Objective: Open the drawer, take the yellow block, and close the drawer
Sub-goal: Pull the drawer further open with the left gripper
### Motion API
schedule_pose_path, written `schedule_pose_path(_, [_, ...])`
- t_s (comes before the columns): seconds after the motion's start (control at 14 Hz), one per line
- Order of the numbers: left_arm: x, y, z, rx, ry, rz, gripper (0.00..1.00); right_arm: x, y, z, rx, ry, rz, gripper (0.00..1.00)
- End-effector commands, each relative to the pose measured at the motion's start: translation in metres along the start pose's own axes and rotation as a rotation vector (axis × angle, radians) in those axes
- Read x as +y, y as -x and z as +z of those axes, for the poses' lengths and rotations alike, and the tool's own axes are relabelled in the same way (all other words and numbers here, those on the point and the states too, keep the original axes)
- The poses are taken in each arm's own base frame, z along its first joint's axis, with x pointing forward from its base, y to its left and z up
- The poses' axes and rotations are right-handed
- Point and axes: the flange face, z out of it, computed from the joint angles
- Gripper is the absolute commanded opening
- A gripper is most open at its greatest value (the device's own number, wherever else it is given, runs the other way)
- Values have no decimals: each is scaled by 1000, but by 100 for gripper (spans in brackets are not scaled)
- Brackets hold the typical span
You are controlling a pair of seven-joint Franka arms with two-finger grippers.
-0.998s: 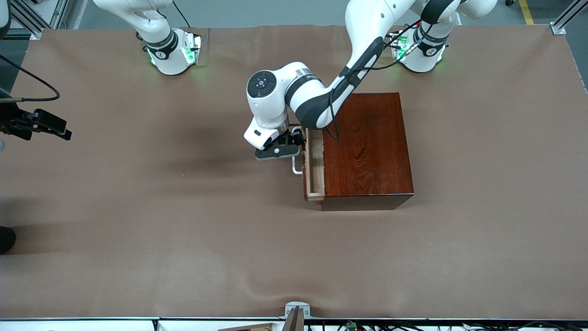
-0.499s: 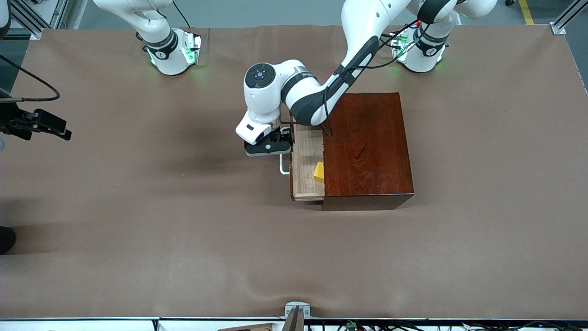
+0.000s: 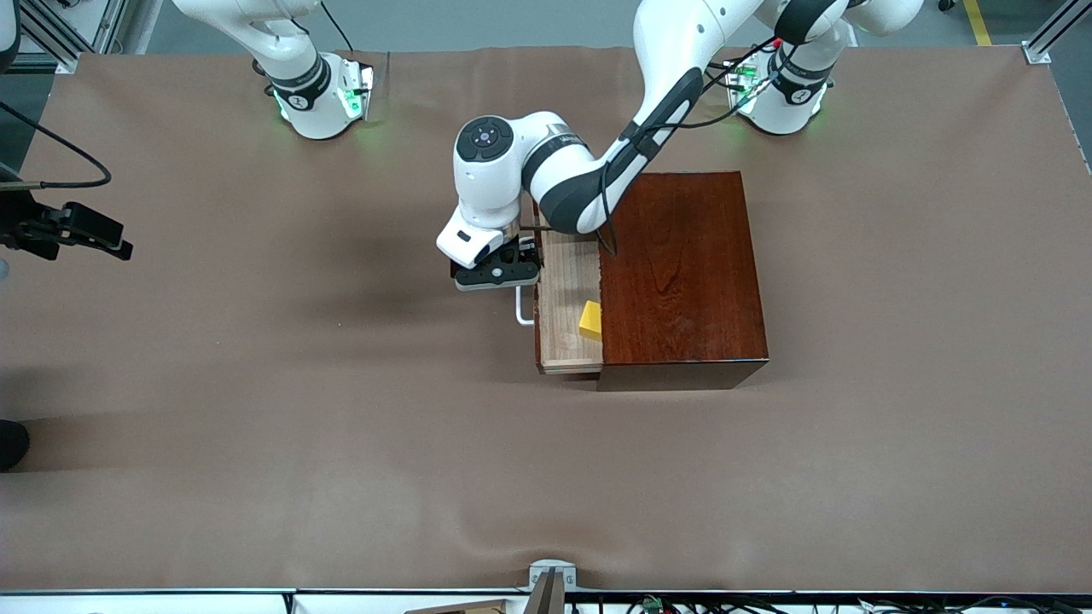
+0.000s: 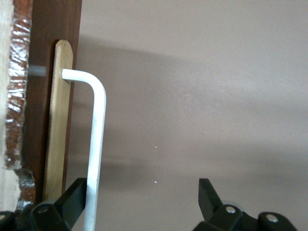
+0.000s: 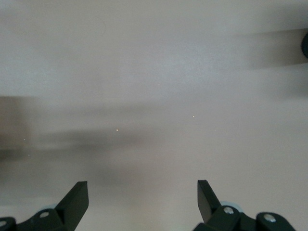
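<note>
The drawer (image 3: 565, 298) stands partly pulled out of the mahogany box (image 3: 682, 273), toward the right arm's end of the table. The yellow block (image 3: 590, 319) lies in its pale wood tray, right at the box's edge. My left gripper (image 3: 518, 275) is at the white bar handle (image 3: 522, 309). Its fingers are open, and the handle (image 4: 95, 144) runs between them, close against one finger (image 4: 74, 195), with the gripper's middle (image 4: 142, 197) over cloth. My right gripper (image 5: 142, 197) hangs open over bare brown cloth with nothing between its fingers.
Brown cloth (image 3: 341, 426) covers the whole table. The two arm bases (image 3: 320, 94) (image 3: 781, 94) stand along the edge farthest from the front camera. A black device with a cable (image 3: 72, 230) juts in at the right arm's end.
The left gripper has drawn the drawer out by its handle toward the right arm's end, and the yellow block has come into sight. Over the last half second it moved only slightly.
</note>
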Motion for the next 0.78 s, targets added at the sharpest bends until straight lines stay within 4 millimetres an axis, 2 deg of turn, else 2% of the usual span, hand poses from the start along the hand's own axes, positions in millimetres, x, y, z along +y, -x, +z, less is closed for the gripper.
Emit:
schedule_pose_path(0.0, [28,0,-7,41,162,-18,100,1,8,-8,13,10,-4,100])
schedule_pose_path(0.07, [29,1,-3,39,164,-18,100,1,8,-9,16,10,-4,100])
schedule_pose_path(0.43, [29,-4,-10,49,176,-15,100,1,8,-9,16,10,-5,100])
schedule_pose_path(0.71, [15,-29,-12,1,205,32,100,1,8,-9,16,10,-4,100])
